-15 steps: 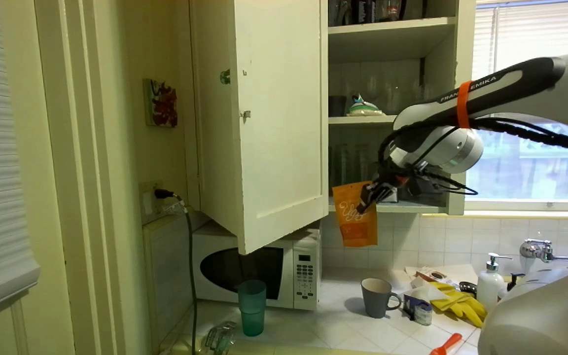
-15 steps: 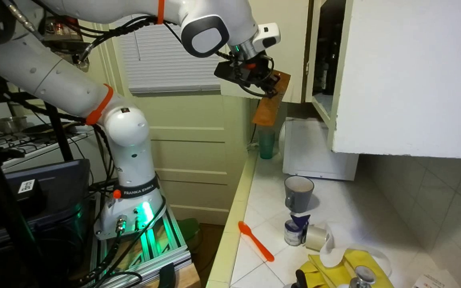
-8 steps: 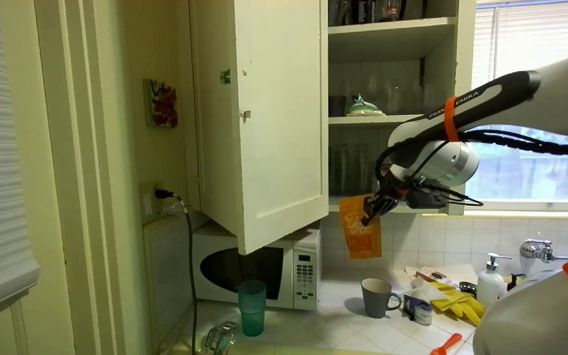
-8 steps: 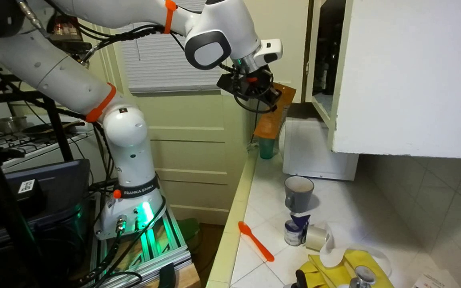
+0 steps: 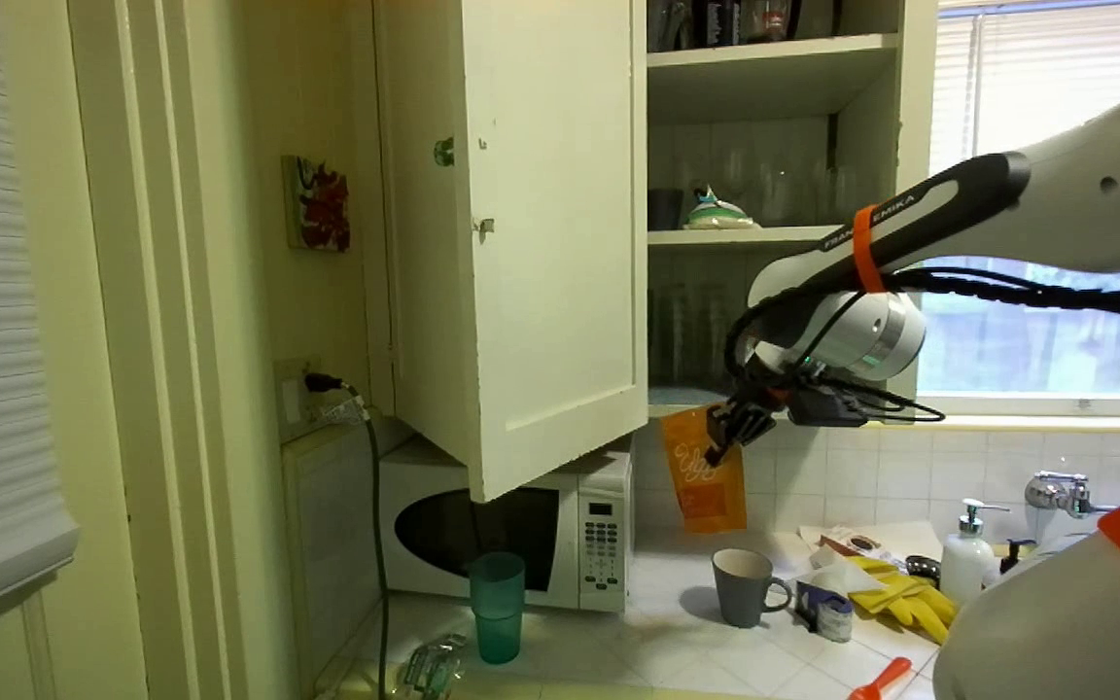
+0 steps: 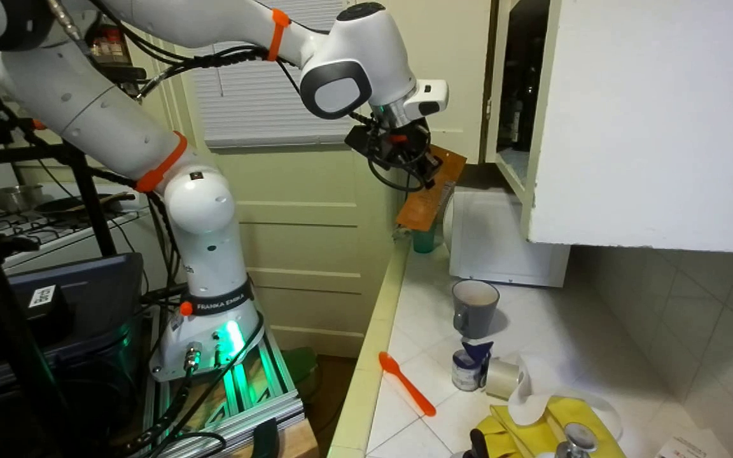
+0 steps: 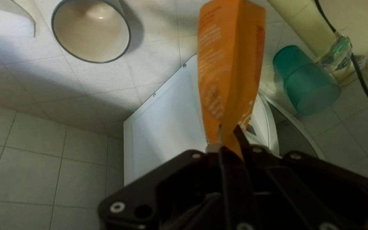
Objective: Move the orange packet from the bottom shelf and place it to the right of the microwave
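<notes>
The orange packet [image 5: 706, 501] hangs in the air, slightly tilted, in front of the cabinet's bottom shelf [image 5: 682, 396] and above the counter. My gripper [image 5: 718, 449] is shut on the packet's side; it also shows in an exterior view [image 6: 431, 180] with the packet [image 6: 427, 203] hanging below it. In the wrist view the fingertips [image 7: 228, 135] pinch the packet [image 7: 219, 60], which is creased lengthwise. The white microwave [image 5: 602, 544] stands on the counter, left of the packet in that view; its side shows in an exterior view [image 6: 509, 238] and in the wrist view [image 7: 168, 121].
A grey mug [image 5: 741, 588] stands on the counter right of the microwave, below the packet. A teal cup [image 5: 497, 608] stands before the microwave. The open cabinet door [image 5: 560, 292] hangs above it. A can [image 6: 466, 370], an orange spoon [image 6: 408, 385] and yellow gloves [image 6: 551, 426] lie farther along.
My gripper has moved down with the packet in it, from the bottom shelf's height to below its edge. The packet stays held; the counter objects have not moved.
</notes>
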Controlling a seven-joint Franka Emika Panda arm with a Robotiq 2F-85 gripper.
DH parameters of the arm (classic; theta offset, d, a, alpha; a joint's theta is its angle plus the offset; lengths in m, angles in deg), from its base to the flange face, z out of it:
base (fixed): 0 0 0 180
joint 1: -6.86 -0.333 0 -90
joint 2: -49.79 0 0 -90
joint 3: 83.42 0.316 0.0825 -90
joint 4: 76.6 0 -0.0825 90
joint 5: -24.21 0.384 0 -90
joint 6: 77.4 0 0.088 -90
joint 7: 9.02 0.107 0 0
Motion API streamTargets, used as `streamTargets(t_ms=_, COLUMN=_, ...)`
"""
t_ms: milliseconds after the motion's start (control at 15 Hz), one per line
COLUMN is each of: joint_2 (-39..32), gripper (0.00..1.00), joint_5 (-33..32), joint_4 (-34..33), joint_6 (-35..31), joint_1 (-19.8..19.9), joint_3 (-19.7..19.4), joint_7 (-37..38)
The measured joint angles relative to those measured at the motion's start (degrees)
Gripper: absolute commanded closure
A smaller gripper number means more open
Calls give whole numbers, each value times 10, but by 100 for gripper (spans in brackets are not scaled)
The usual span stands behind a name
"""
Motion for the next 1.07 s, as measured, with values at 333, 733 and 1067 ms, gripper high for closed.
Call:
streamTargets(t_ms=333, joint_2=-46, gripper=100, joint_5=1, joint_4=13, joint_6=-58, joint_1=0, joint_3=38, joint_7=58)
streamTargets(t_ms=733, joint_2=-102, gripper=100, joint_5=18, joint_4=14, joint_6=-181, joint_1=-6, joint_3=42, joint_7=87)
streamTargets(t_ms=1067, joint_2=-146, gripper=100, joint_5=34, joint_4=14, joint_6=-244, joint_1=-15, joint_3=41, joint_7=117)
